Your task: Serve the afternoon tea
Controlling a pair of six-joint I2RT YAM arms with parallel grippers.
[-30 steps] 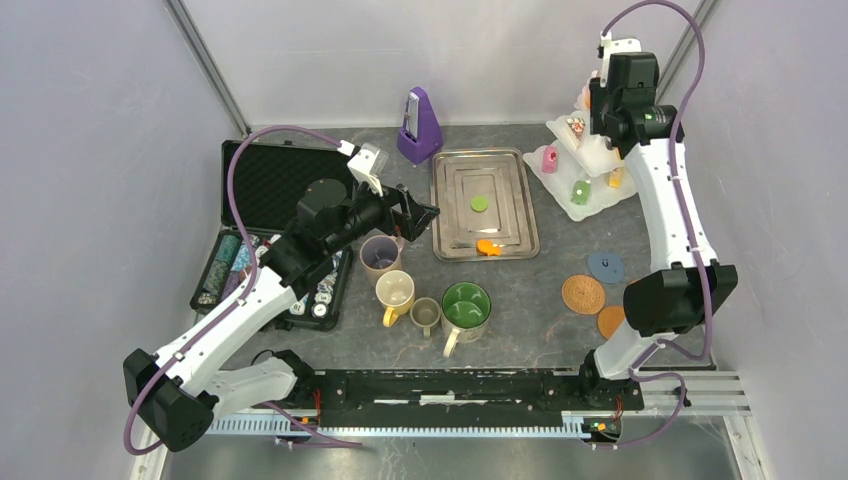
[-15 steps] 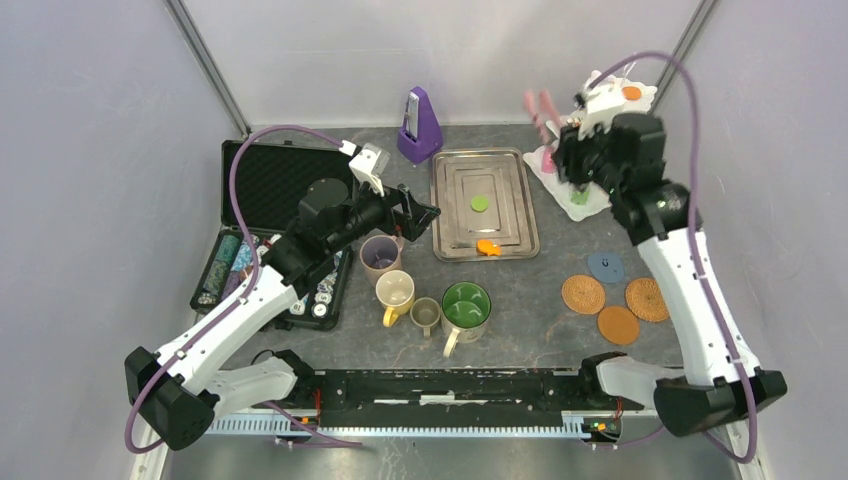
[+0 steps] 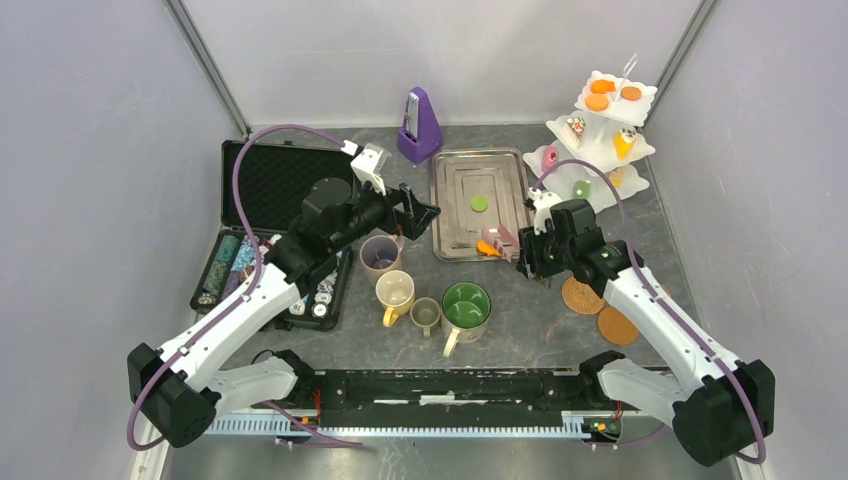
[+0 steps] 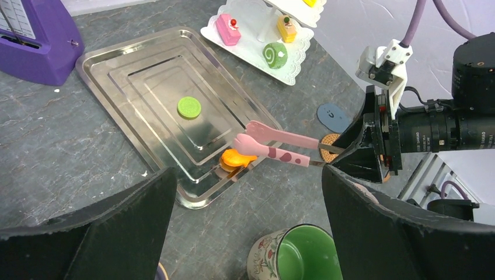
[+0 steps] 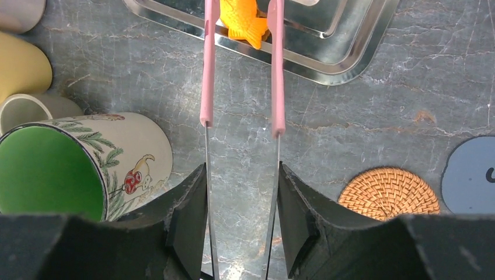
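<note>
Orange pastry [image 5: 243, 22] between pink tongs [image 5: 207, 70] in right tool [image 5: 241, 175]

Bright, even light falls from overhead, with no hard shadows; the arms cast only faint, soft-edged shade on the grey bench [image 3: 540, 320]. The steel tray [image 3: 455, 190] gives a dull sheen rather than glare, with pale streaks in the left wrist view. The white three-tier stand [image 3: 600, 130] is close to overexposed, its edges washed out. The top view is slightly soft. The jaws of the left gripper [image 4: 246, 175] and the right gripper [image 5: 242, 169] are dark, blurred masses at the lower edge, while the pink tongs [image 5: 207, 70] and the orange fish pastry [image 5: 242, 23] are sharp.
</note>
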